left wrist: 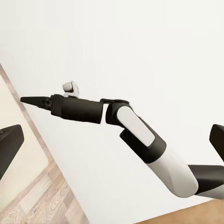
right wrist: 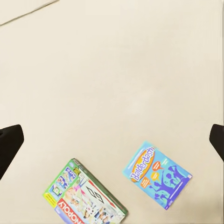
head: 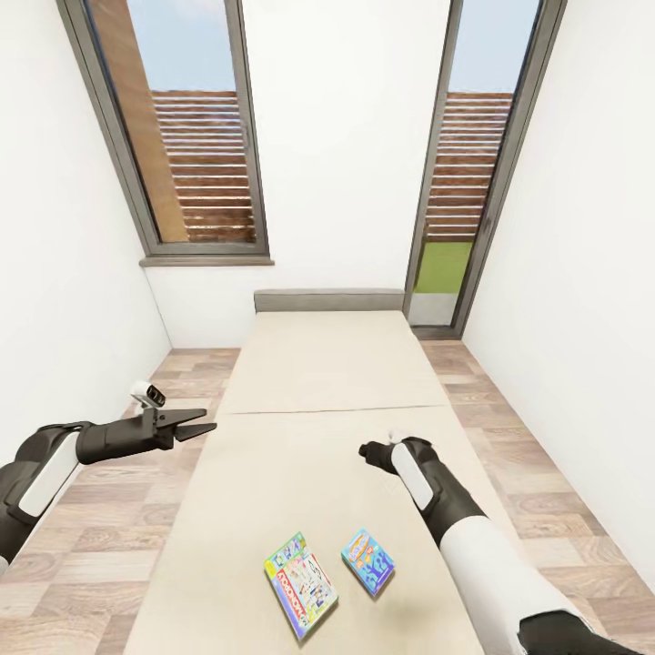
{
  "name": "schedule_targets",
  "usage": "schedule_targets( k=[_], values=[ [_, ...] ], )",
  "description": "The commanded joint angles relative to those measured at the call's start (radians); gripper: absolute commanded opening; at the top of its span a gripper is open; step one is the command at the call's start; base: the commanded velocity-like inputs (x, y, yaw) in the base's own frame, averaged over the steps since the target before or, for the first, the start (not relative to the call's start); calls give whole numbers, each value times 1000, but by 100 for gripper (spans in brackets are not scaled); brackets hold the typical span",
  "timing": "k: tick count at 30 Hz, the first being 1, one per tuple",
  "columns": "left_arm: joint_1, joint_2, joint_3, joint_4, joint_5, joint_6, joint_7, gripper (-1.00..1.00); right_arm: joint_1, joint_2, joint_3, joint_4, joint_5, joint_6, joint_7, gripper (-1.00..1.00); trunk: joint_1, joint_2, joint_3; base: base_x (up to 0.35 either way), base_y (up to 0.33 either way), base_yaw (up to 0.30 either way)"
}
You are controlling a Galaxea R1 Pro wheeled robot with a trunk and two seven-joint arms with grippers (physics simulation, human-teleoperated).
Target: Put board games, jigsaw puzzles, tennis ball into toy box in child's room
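Two board games lie flat on the beige mattress of the bed (head: 327, 364), near its front end. One is a white-green-red box (head: 301, 584) (right wrist: 86, 198), the other a smaller blue box (head: 367, 561) (right wrist: 157, 173) just to its right. My right gripper (head: 369, 451) (right wrist: 116, 135) hangs open above the mattress, beyond both boxes and touching neither. My left gripper (head: 198, 425) (left wrist: 116, 133) is open and empty over the bed's left edge, pointing toward the right arm (left wrist: 135, 130). The table, toy box, jigsaw puzzles and tennis ball are out of view.
A low grey headboard (head: 327, 300) ends the bed against the far white wall, between two tall dark-framed windows (head: 196, 136) (head: 473, 155). Strips of wood-plank floor (head: 118, 528) (head: 537, 473) run along both sides of the bed, closed in by white side walls.
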Motion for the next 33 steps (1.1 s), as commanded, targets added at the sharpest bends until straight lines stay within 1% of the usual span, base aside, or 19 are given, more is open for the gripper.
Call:
schedule_targets(
  k=[1, 2, 5, 9, 21, 25, 26, 27, 30, 33],
  values=[
    [-1, 1, -2, 0, 3, 7, -2, 100, -3, -2, 11, 2, -11, -1, -12, 100, 1, -2, -2, 0, 0, 0],
    [-1, 1, -3, 0, 3, 7, -2, 100, -6, -3, 23, 7, -11, -5, -14, 100, 1, -2, -2, 0, 0, 0],
    [-1, 1, -4, 0, 3, 6, -1, 100, -8, -6, 38, 12, -11, -10, -15, 100, 1, -2, -2, 0, 0, 0],
    [-1, 0, -6, 0, 3, 5, 1, 100, -9, -9, 51, 15, -11, -15, -14, 100, 1, -2, -2, 0, 0, 0],
    [-1, 0, -4, 0, 3, 5, 3, 100, -20, -9, 53, 28, -11, -19, -15, 100, 1, -2, -2, 0, 0, 0],
    [-1, 0, -4, 0, 3, 5, 4, 100, -62, -10, 54, 83, -6, -22, -18, 100, 1, -2, -2, 0, 0, 0],
    [-1, 0, -4, 0, 3, 5, 5, 100, -74, -11, 54, 105, -2, -22, -19, 100, 1, -2, -2, 0, 0, 0],
    [-1, 0, -5, 0, 2, 4, 6, 100, -97, -12, 54, 156, 7, -24, -19, 100, 1, -2, -2, 0, 0, 0],
    [-1, 0, -5, 0, 2, 4, 7, 100, -120, -12, 54, 215, 19, -37, -18, 100, 1, -2, -2, 0, 0, 0],
    [-1, 0, -5, 0, 2, 4, 8, 100, -133, -13, 57, 248, 29, -58, -13, 100, 1, -2, -2, 0, 0, 0]
  ],
)
